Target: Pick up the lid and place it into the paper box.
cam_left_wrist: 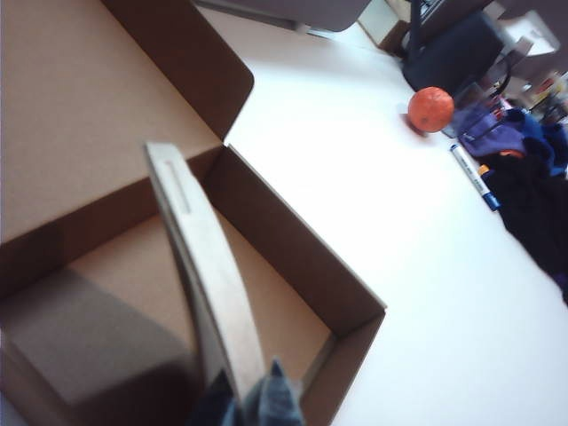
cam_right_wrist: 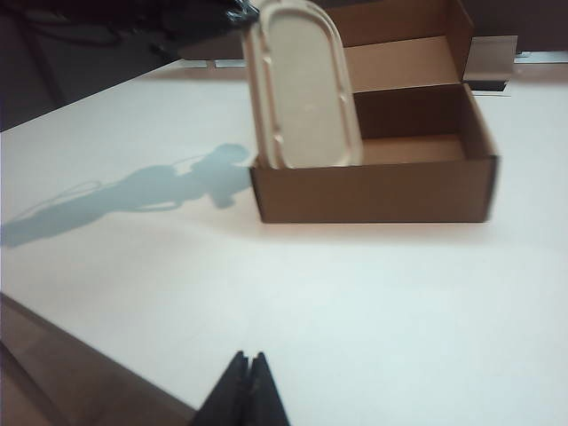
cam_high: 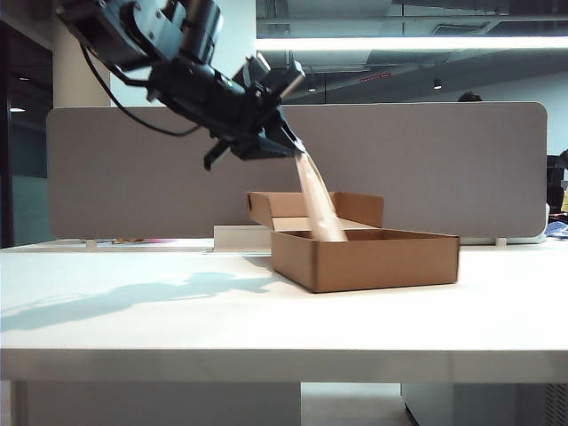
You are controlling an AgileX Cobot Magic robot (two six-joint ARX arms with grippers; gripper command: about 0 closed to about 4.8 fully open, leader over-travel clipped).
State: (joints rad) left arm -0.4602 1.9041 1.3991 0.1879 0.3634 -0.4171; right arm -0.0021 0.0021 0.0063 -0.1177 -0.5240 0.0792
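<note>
Left gripper (cam_high: 286, 146): upper centre of the exterior view, pinching the top edge of the lid (cam_high: 319, 206).
Lid: hangs steeply tilted, its lower end inside the paper box (cam_high: 366, 258) near the box's left wall.
Paper box: right of centre on the white table (cam_high: 133, 311), rear flap upright.
Right gripper (cam_right_wrist: 248, 382): low over the table's near side, fingers pressed together, holding nothing.
Beyond: an orange ball (cam_left_wrist: 431, 109) and a marker pen (cam_left_wrist: 473, 177) lie on the table, well apart from the box.
</note>
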